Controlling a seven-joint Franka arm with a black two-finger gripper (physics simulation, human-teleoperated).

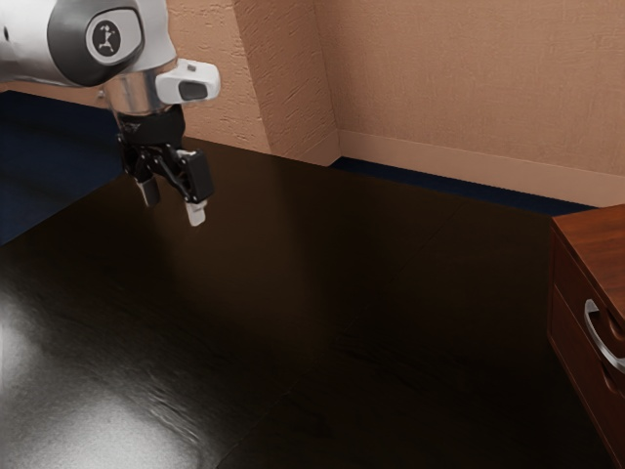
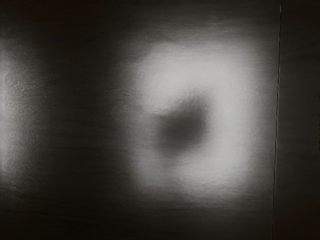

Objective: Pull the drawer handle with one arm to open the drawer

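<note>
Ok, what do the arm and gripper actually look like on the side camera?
The arm has a smooth silver-grey shell with a dark round joint cap carrying a white emblem. At the wrist sits a white housing with a dark inset. The gripper is black, its two fingers ending in pale fingertips.

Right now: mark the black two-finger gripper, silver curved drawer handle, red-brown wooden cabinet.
Black two-finger gripper (image 1: pixel 174 205): exterior view, midway between its jaws.
Silver curved drawer handle (image 1: pixel 595 332): exterior view, middle of the bar.
Red-brown wooden cabinet (image 1: pixel 591 234): exterior view, near its top.
</note>
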